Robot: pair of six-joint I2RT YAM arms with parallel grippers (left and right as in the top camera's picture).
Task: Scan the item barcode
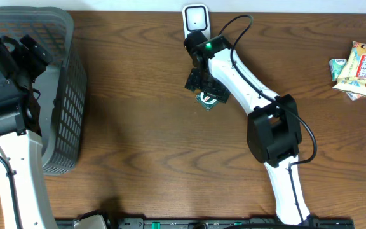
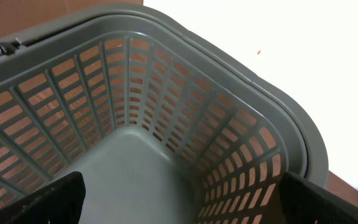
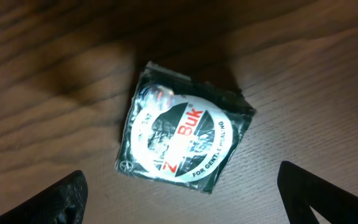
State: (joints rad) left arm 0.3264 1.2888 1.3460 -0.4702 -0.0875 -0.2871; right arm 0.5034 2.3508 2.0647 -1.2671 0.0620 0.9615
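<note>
Dark brown wood makes the table (image 1: 138, 127), and a white barcode scanner (image 1: 196, 18) stands at its far edge. All places below are given from this scanner.

Just in front of the scanner, toward the robot, lies a small dark green packet (image 1: 210, 97). It is flat on the wood and turned a little askew. In the right wrist view the packet (image 3: 185, 140) shows a round white label with red letters "BUK", and bright glare falls on its wrapping. No barcode can be seen on this upper face.

The right claw (image 1: 202, 79) hangs between the scanner and the packet, directly above the packet. In its own camera the right claw (image 3: 179, 186) is spread wide. Both dark fingers (image 3: 67, 199) are clear of the packet on either side and touch nothing.

Well apart from the scanner, to its left, stands a gray plastic basket (image 1: 68, 95) with slotted walls. The left claw (image 1: 33, 54) hovers over it. From the left wrist the left claw (image 2: 185, 196) is also spread wide, with the basket's (image 2: 166, 93) bare floor below it.

Far to the right of the scanner lie some snack packets (image 1: 361, 70) in a small pile.
</note>
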